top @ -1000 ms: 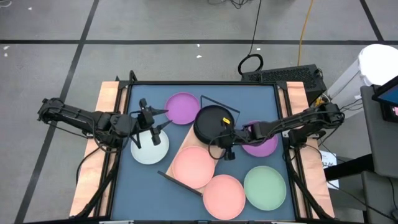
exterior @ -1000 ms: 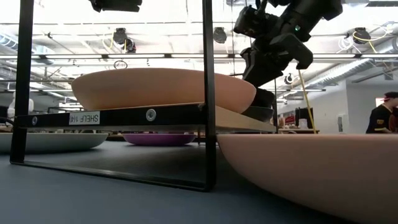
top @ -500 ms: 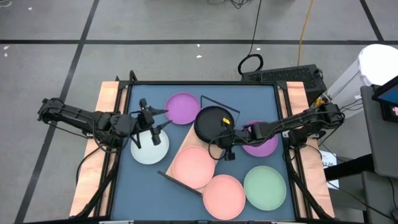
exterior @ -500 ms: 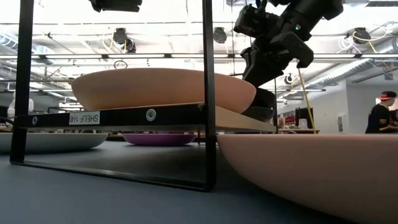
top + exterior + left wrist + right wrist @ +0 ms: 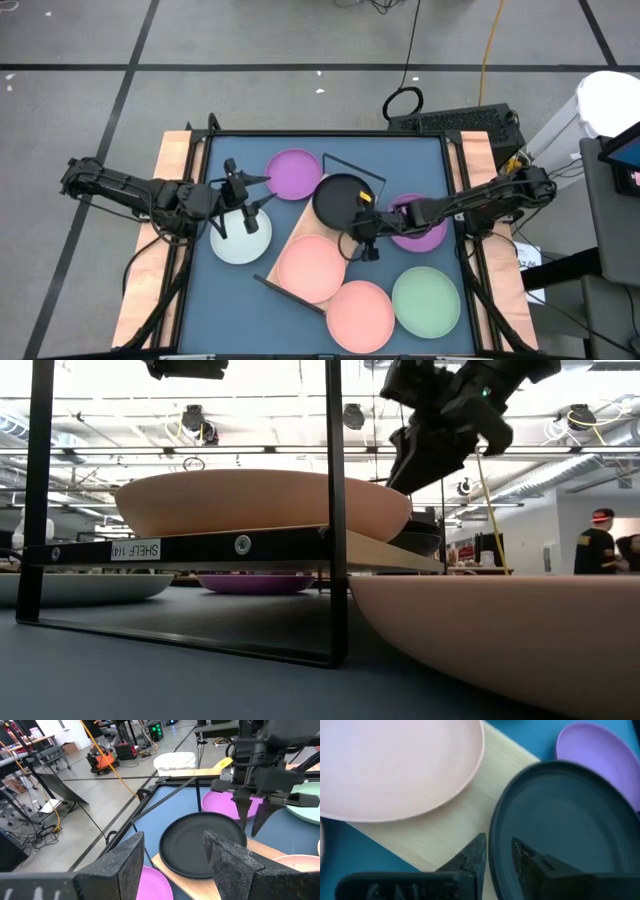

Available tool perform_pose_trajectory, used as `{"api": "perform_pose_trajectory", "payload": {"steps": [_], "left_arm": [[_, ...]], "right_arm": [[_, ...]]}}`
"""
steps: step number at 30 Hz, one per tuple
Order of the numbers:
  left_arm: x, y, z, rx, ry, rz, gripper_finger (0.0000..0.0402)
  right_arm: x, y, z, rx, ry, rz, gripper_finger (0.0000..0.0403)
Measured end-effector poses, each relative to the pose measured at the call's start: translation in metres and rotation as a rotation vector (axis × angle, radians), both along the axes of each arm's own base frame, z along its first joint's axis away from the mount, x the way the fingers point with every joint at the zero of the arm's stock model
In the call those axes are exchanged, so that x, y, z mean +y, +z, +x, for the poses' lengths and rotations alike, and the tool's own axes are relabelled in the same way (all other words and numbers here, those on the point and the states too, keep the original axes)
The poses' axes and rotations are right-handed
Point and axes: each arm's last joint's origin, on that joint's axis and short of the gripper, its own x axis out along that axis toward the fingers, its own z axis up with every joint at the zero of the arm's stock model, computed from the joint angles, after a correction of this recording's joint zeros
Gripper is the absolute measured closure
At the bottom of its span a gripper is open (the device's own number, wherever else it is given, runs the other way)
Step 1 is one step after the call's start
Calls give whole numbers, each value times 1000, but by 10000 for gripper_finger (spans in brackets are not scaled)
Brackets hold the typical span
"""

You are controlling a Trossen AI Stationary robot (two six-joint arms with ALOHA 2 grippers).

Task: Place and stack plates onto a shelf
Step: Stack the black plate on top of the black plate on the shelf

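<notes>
**Right gripper parted over the black plate on the shelf**

The right gripper point(image 5: 362, 238) hangs just above the near rim of the black plate point(image 5: 340, 198), its two fingers a narrow gap apart and holding nothing. In the right wrist view one fingertip point(image 5: 472, 855) sits over the bare wood outside the rim and the other just inside it, so the rim passes between them. In the low view the fingers reach down to the rim of the plate.

The black plate lies flat on the far end of the shelf point(image 5: 296, 226), directly under the gripper. On the shelf's other end, just beside the gripper, rests a pink plate point(image 5: 311, 268). A purple plate point(image 5: 421, 232) lies on the table under the right arm, behind the gripper. Beyond the pink plate, on the table, sit a second pink plate point(image 5: 360, 315) and a pale green plate point(image 5: 427, 299).

The left gripper point(image 5: 244, 205) waits well apart from the right one, fingers about half open and empty, above the edge of a white-grey plate point(image 5: 238, 240), with another purple plate point(image 5: 293, 173) just beside it.
</notes>
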Motion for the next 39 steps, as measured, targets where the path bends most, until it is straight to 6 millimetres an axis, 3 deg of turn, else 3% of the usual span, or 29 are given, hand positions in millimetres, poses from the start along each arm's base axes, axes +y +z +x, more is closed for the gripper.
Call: {"api": "perform_pose_trajectory", "payload": {"steps": [5,9,18,32,39], "left_arm": [[0,-1,0,7,0,2,192],[0,-1,0,7,0,2,192],[0,-1,0,1,4,-10,192],[0,-1,0,-11,10,-33,192],[0,0,0,-11,10,-33,192]], "right_arm": [[7,18,-7,-81,15,17,317],[5,24,-7,-135,-86,-29,323],[1,-5,6,-107,-169,10,398],[-3,-13,9,-82,-198,16,400],[-7,-27,3,-83,-205,17,402]]}}
